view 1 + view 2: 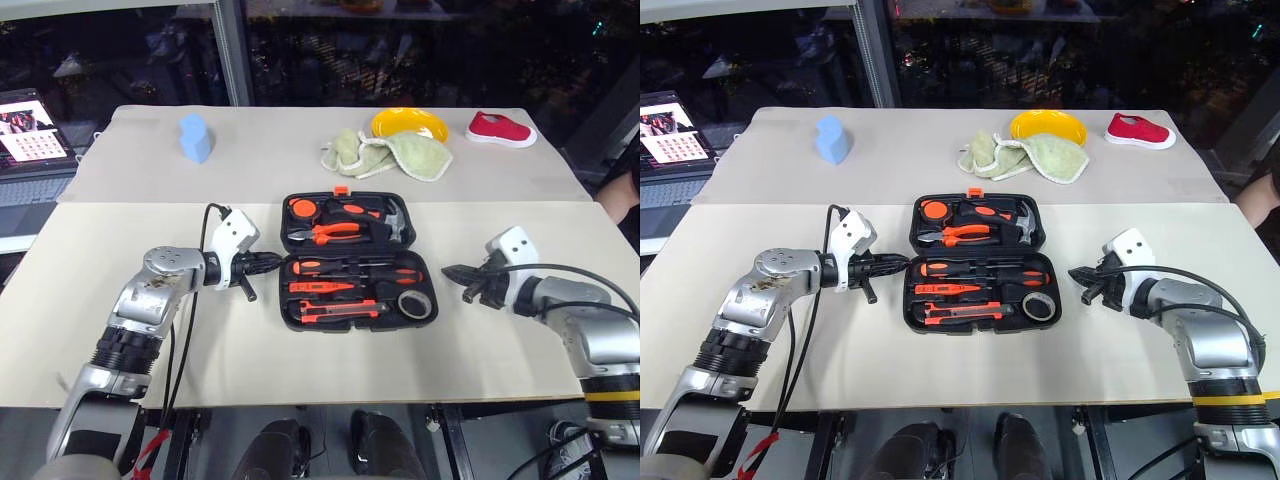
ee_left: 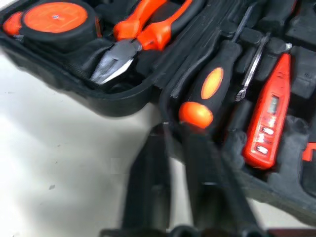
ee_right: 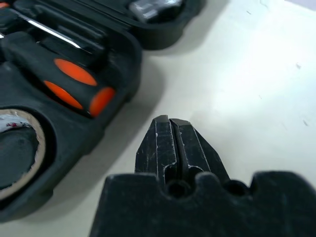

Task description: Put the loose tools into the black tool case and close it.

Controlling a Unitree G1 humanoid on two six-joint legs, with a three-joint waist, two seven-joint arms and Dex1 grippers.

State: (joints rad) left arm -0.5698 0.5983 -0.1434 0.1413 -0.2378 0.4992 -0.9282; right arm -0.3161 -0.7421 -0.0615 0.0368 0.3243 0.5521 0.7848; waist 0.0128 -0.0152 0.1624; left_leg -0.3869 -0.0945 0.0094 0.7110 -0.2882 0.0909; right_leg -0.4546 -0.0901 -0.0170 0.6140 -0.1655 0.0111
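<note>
Screwdrivers lie crosswise in the open black tool case at mid-tabletop, its lid hinged away from the robot. Left gripper at its left edge and right gripper beside its right edge both have jaws together, empty.

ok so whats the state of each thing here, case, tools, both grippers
black tool case: open, lying flat on the table
screwdrivers: seated in the case's near half
utility knife: in its slot
tester pen: in its slot
tape roll: in the case's near right corner
left gripper: shut, at the case's left edge
right gripper: shut, empty, right of the case
</note>
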